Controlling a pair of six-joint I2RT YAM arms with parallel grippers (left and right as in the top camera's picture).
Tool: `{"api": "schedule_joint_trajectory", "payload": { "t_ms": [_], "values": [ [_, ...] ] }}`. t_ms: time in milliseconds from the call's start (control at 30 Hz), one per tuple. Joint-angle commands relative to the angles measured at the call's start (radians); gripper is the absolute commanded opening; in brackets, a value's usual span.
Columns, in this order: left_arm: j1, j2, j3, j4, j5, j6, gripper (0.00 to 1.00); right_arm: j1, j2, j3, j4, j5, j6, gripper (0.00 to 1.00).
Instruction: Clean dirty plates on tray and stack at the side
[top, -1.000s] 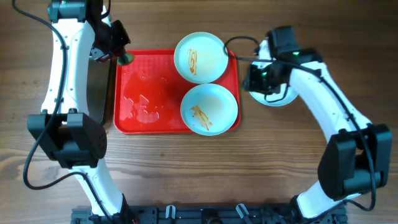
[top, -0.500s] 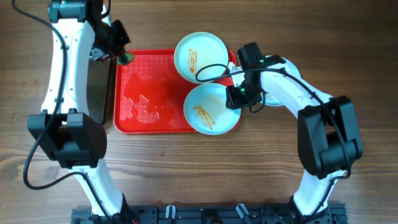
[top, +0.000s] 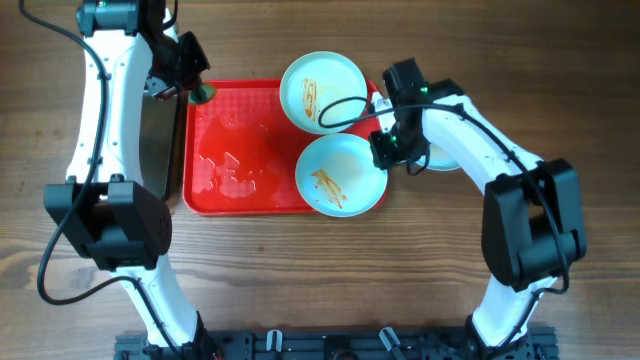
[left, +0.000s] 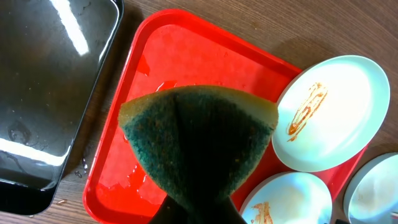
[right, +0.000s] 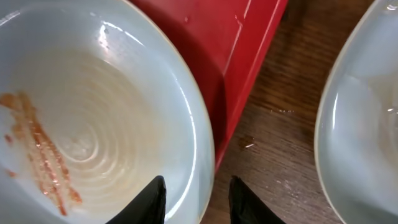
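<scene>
Overhead: the right end effector (top: 384, 153) meets the right rim of the front sauce-streaked pale mint round plate (top: 335, 180) on the large red rectangular plastic tray (top: 240, 110); left wrist: the left end effector (left: 193, 213) grips a dark green sponge (left: 199, 143) above the tray's corner, farther off; right wrist: parted fingers (right: 155, 199) straddle that rim.

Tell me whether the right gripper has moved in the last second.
Yes. The right gripper moved down at the tray's right edge, now at the nearer streaked plate's rim.
</scene>
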Motion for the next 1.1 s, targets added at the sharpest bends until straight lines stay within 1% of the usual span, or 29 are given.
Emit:
{"api": "schedule_joint_trajectory", "payload": {
  "t_ms": [0,67,100,133,167,233,300,367,500,600,633,700,733,767,800,833,900,967,1000,1033,1067],
  "values": [
    [-0.004,0.004,-0.001,0.003,-0.011,-0.014,0.04,-0.001,-0.018,-0.044,0.037,0.023,0.016,0.34],
    [-0.004,0.004,-0.001,0.003,-0.011,-0.014,0.04,-0.001,-0.017,-0.054,0.04,0.022,0.016,0.34],
    [-0.004,0.004,-0.001,0.003,-0.011,-0.014,0.04,-0.001,-0.017,-0.054,0.041,0.021,0.017,0.3],
    [-0.004,0.004,-0.001,0.003,-0.011,-0.014,0.04,-0.001,-0.017,-0.054,0.04,0.021,0.022,0.29],
    [-0.004,0.004,-0.001,0.003,-0.011,-0.013,0.04,-0.001,-0.017,-0.054,0.04,0.017,0.024,0.25],
    [-0.004,0.004,-0.001,0.003,-0.011,-0.013,0.04,-0.001,-0.017,-0.054,0.036,0.006,0.056,0.13],
    [-0.004,0.004,-0.001,0.003,-0.011,-0.014,0.04,0.002,-0.017,-0.054,0.031,0.006,0.114,0.04],
    [-0.004,0.004,-0.001,0.003,-0.014,-0.013,0.04,0.003,-0.017,-0.054,0.026,-0.016,0.121,0.04],
    [-0.004,0.004,-0.001,0.003,-0.014,-0.013,0.04,0.014,-0.017,-0.053,-0.013,-0.13,0.134,0.04],
    [-0.004,0.004,-0.001,0.003,-0.014,-0.013,0.04,0.038,-0.017,-0.039,-0.052,-0.173,0.227,0.04],
    [-0.004,0.004,-0.001,0.003,-0.014,-0.013,0.04,0.047,-0.017,-0.027,-0.055,-0.214,0.261,0.04],
    [-0.004,0.004,-0.001,0.003,-0.014,-0.013,0.04,0.063,-0.017,-0.009,0.0,-0.327,0.353,0.04],
    [-0.004,0.004,-0.001,0.003,-0.014,-0.013,0.04,0.076,-0.017,-0.008,0.082,-0.381,0.415,0.04],
    [-0.004,0.004,-0.001,0.003,-0.014,-0.013,0.04,0.087,-0.017,-0.008,0.143,-0.383,0.463,0.04],
    [-0.004,0.004,-0.001,0.003,-0.014,-0.013,0.04,0.11,-0.017,-0.008,0.232,-0.36,0.501,0.04],
    [-0.004,0.004,-0.001,0.003,-0.016,-0.013,0.04,0.144,-0.017,-0.008,0.315,-0.269,0.559,0.04],
    [-0.004,0.004,-0.001,0.002,-0.029,-0.013,0.04,0.204,-0.016,-0.01,0.4,-0.144,0.608,0.04],
    [-0.004,0.004,-0.001,0.002,-0.029,-0.013,0.04,0.279,-0.016,-0.01,0.457,-0.033,0.615,0.05],
    [-0.004,0.004,-0.001,0.002,-0.029,-0.013,0.04,0.303,-0.016,-0.01,0.459,0.017,0.615,0.15],
    [-0.004,0.004,-0.001,0.002,-0.029,-0.014,0.04,0.317,-0.016,-0.01,0.459,0.063,0.597,0.34],
    [-0.006,0.004,-0.001,0.001,-0.028,-0.022,0.04,0.318,-0.016,-0.009,0.456,0.085,0.565,0.5]
  ]
}}
